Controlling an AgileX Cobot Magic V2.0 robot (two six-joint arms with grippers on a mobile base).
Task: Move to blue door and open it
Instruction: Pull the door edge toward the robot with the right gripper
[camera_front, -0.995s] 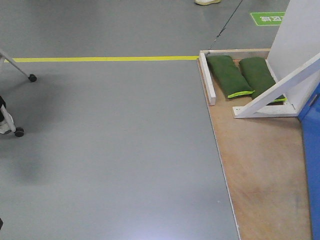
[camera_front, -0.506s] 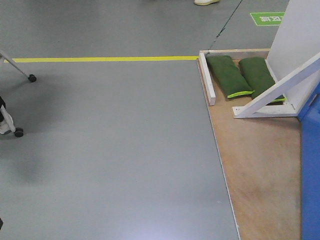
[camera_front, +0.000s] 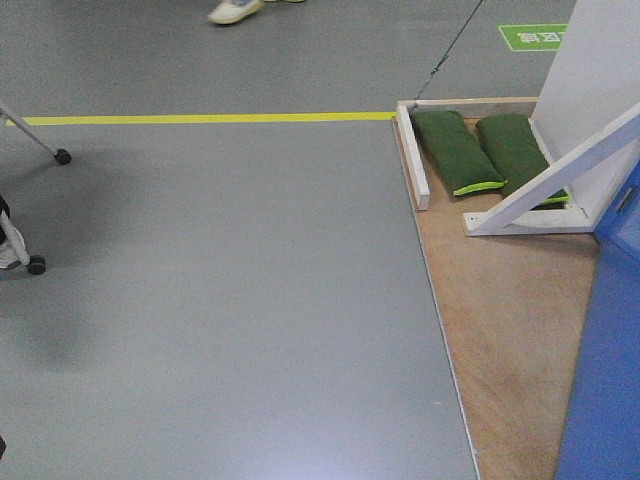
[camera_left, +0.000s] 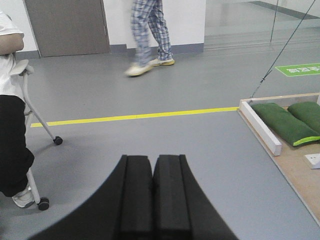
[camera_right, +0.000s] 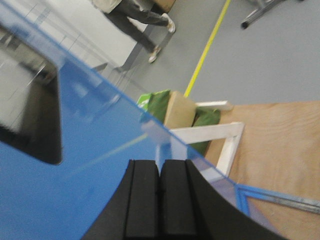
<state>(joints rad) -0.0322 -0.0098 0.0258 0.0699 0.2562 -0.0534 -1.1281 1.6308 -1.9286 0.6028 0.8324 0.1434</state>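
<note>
1. Left gripper (camera_left: 152, 167): the two black fingers are pressed together with nothing between them. It points over the bare grey floor (camera_left: 165, 135), well apart from the door.
2. Right gripper (camera_right: 160, 169): the black fingers are likewise pressed together and hold nothing. It points at the face of the tall glossy bright-blue door panel (camera_right: 75, 195). Contact with the panel cannot be told.
3. Door position, front view: the blue door panel (camera_front: 603, 380) fills the lower right corner and stands over the light brown plywood base board (camera_front: 505, 320).
4. Door position, right wrist view: the panel covers the left and lower part of the picture, and its surface shows reflections.
5. Behind the door stands a white upright panel (camera_front: 600, 70) with a white diagonal wooden brace (camera_front: 560, 170).
6. Two dark green sandbags with yellow-green edges (camera_front: 455, 150) lie side by side on the base board, inside the white frame.
7. A yellow floor line (camera_front: 200, 118) runs up to the corner of the base board.
8. A person in plaid trousers (camera_left: 147, 30) is on the far side of the line.
</note>
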